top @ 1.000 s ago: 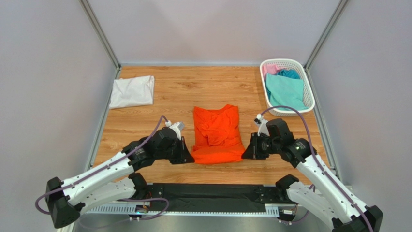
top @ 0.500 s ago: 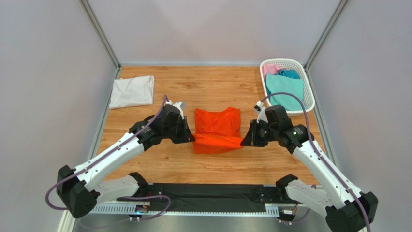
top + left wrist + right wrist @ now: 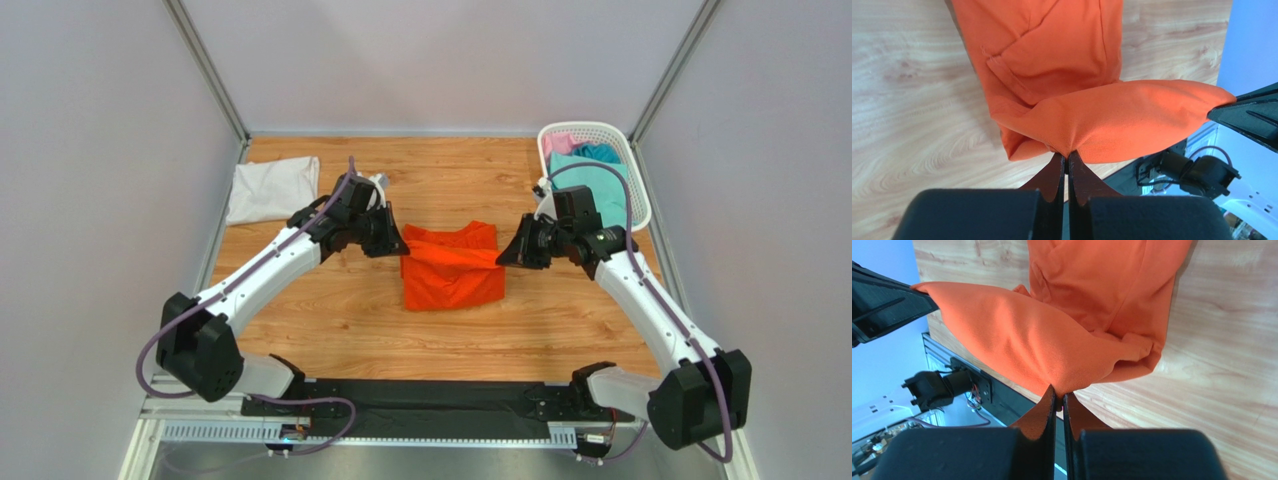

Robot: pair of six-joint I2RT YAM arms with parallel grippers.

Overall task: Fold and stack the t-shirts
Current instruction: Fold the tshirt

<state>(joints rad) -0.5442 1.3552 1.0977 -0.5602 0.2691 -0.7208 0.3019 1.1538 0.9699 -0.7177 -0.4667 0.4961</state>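
Note:
The orange t-shirt (image 3: 450, 268) lies in the middle of the table, its near edge lifted and carried back over its far part. My left gripper (image 3: 396, 246) is shut on the shirt's left corner; in the left wrist view (image 3: 1067, 157) the cloth (image 3: 1112, 120) is pinched at the tips. My right gripper (image 3: 503, 256) is shut on the right corner; it also shows in the right wrist view (image 3: 1059, 394) pinching the cloth (image 3: 1052, 345). A folded white t-shirt (image 3: 271, 188) lies at the far left. Teal (image 3: 590, 185), pink (image 3: 558, 144) and blue (image 3: 598, 153) shirts lie in the basket.
A white lattice basket (image 3: 640, 205) stands at the far right corner of the wooden table (image 3: 440, 170). Grey walls and metal frame posts close the table on three sides. A black rail (image 3: 430, 400) with the arm bases runs along the near edge.
Both grippers have carried the orange shirt's near edge away from the arm bases, folding it over the far part. The shirt now looks much shorter from front to back.

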